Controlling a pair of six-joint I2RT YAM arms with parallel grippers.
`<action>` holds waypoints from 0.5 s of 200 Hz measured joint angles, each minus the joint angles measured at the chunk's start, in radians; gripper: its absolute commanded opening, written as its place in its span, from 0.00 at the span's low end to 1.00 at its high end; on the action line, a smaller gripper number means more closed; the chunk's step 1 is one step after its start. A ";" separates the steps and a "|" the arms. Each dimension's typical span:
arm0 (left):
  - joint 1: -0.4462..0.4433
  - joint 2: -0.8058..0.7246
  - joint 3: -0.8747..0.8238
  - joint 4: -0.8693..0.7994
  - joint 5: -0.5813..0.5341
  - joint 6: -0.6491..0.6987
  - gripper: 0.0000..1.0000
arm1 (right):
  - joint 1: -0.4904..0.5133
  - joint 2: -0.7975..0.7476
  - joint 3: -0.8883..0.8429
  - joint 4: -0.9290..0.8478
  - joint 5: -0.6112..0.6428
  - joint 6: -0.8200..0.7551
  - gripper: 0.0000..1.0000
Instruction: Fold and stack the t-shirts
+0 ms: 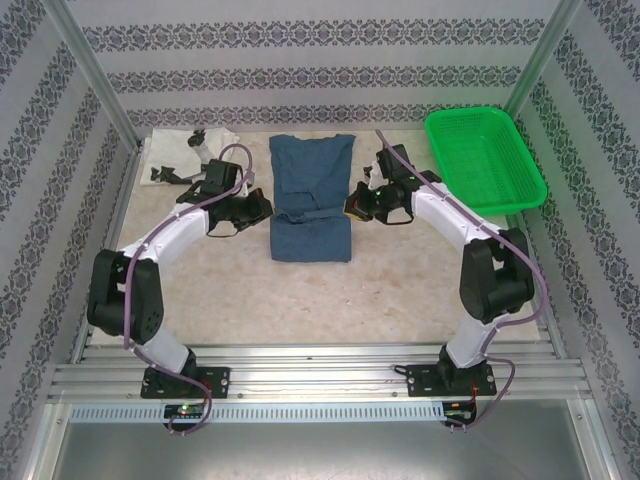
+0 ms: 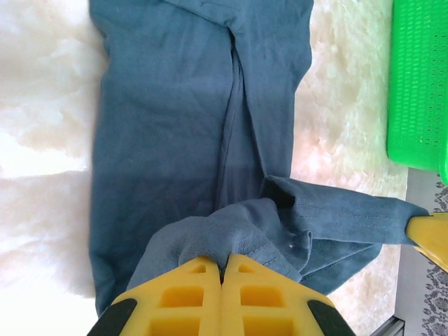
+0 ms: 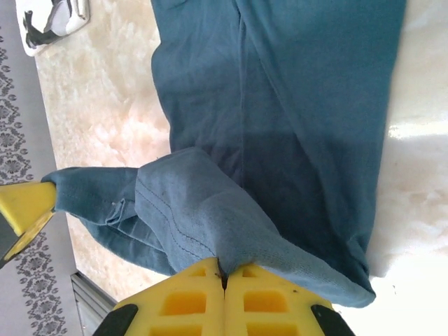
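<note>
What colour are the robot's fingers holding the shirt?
Bright yellow, clearest in the left wrist view, where the fingers pinch the blue shirt.

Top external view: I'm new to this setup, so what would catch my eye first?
The plain dark blue-teal cloth t-shirt lies mid-table, with the left pincer and right pincer each shut on its cloth. A bright green plastic mesh basket sits far right, a folded white shirt with black marks far left.
</note>
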 measured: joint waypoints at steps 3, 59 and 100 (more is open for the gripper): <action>0.002 0.008 0.006 0.000 0.002 0.001 0.00 | -0.001 0.005 0.005 -0.001 0.000 -0.001 0.00; 0.025 0.101 0.086 0.007 0.023 0.020 0.00 | -0.033 0.108 0.096 -0.024 -0.011 -0.031 0.00; 0.038 0.174 0.137 0.017 0.038 0.024 0.00 | -0.047 0.192 0.189 -0.052 -0.021 -0.049 0.00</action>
